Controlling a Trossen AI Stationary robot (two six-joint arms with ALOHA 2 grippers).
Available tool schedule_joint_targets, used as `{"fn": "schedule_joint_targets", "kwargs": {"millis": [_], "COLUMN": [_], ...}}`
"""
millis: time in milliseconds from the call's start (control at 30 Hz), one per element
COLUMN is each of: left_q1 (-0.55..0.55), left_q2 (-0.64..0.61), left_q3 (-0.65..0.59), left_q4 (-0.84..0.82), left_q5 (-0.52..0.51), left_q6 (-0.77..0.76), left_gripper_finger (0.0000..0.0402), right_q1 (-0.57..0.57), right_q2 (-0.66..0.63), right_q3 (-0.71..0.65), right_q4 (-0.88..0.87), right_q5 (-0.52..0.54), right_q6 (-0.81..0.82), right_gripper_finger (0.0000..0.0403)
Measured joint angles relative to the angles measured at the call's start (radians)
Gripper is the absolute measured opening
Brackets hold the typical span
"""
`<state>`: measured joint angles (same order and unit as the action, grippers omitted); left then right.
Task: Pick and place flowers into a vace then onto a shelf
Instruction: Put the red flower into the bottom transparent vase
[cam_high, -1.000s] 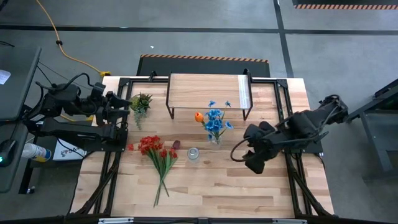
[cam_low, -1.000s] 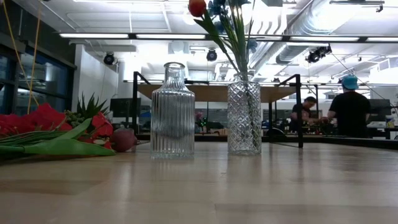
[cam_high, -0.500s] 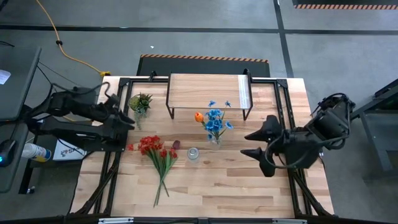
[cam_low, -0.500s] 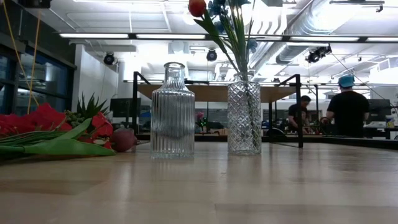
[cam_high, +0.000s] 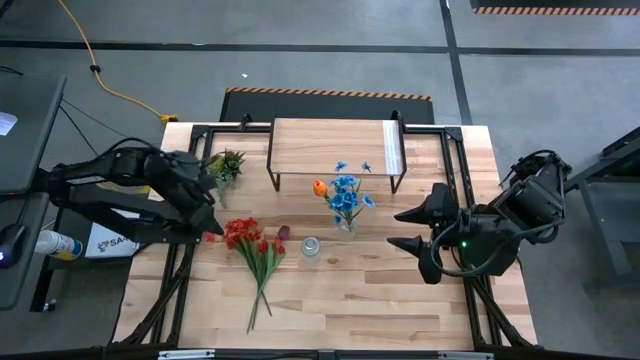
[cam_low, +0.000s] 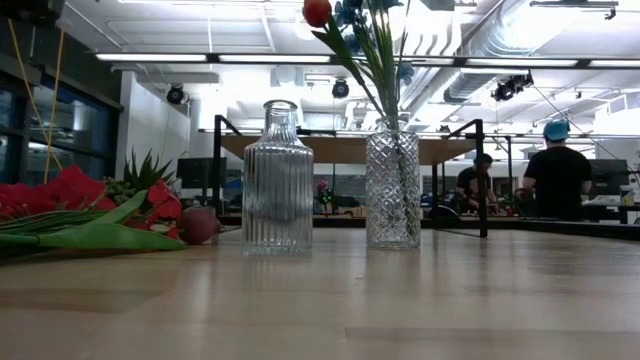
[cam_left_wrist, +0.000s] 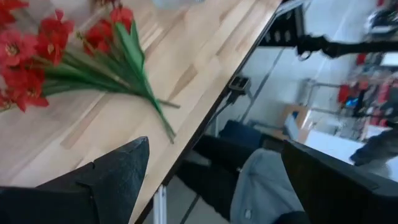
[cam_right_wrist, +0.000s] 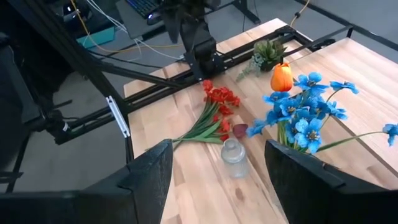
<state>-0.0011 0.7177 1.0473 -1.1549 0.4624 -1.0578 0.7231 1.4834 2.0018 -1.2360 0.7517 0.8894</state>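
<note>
The counter (cam_high: 350, 290) is a light wooden plank top on a black frame, standing on a grey concrete floor (cam_high: 330, 25) crossed by a yellow cable (cam_high: 105, 80). At its far side stands the shelf (cam_high: 335, 146), a small wooden riser on thin black legs. Just in front of the shelf, a cut-glass vase (cam_low: 392, 186) holds the blue flowers (cam_high: 347, 195) and the orange tulip (cam_high: 319, 187), upright. Beside it stands an empty ribbed glass bottle (cam_low: 277, 178). The red flowers (cam_high: 250, 245) lie flat on the counter, stems pointing toward the near edge, with the dark maroon tulip (cam_high: 283, 232) just beside their blooms. A small green leafy tuft (cam_high: 226, 163) sits near the far left corner.

The left end effector (cam_high: 205, 205) hovers at the counter's left edge close to the red blooms, its fingers spread wide and empty. The right end effector (cam_high: 420, 230) hangs over the right side of the counter, well apart from the vase, its fingers parted with nothing between them.

Beyond the counter, the low view shows an open workshop with strip lights, ceiling ducts and two people (cam_low: 560, 170) standing at a far bench.
</note>
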Motion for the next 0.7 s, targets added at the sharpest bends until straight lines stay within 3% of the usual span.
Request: {"fn": "schedule_joint_targets", "kwargs": {"millis": [167,367,533,700], "left_q1": [-0.125,-0.346,-0.545,-0.693], "left_q2": [0.075,0.169,0.249,0.310], "left_q3": [0.000,0.000,0.000,0.000], "left_q4": [0.000,0.001,0.006,0.041], "left_q5": [-0.047,-0.214,-0.294,-0.408], "left_q6": [-0.024,-0.109,-0.256,-0.454], "left_gripper_finger": [0.0399,0.0399,0.0399,0.0399], "right_q1": [0.000,0.000,-0.003,-0.004], "right_q2": [0.000,0.000,0.000,0.000], "right_q3": [0.000,0.000,0.000,0.000], "right_q4": [0.008,0.036,0.036,0.036], "right_q5": [0.014,0.027,0.027,0.032], "right_q6": [0.000,0.000,-0.006,-0.111], "right_gripper_finger": [0.0245,0.0245,0.0245,0.0245]}}
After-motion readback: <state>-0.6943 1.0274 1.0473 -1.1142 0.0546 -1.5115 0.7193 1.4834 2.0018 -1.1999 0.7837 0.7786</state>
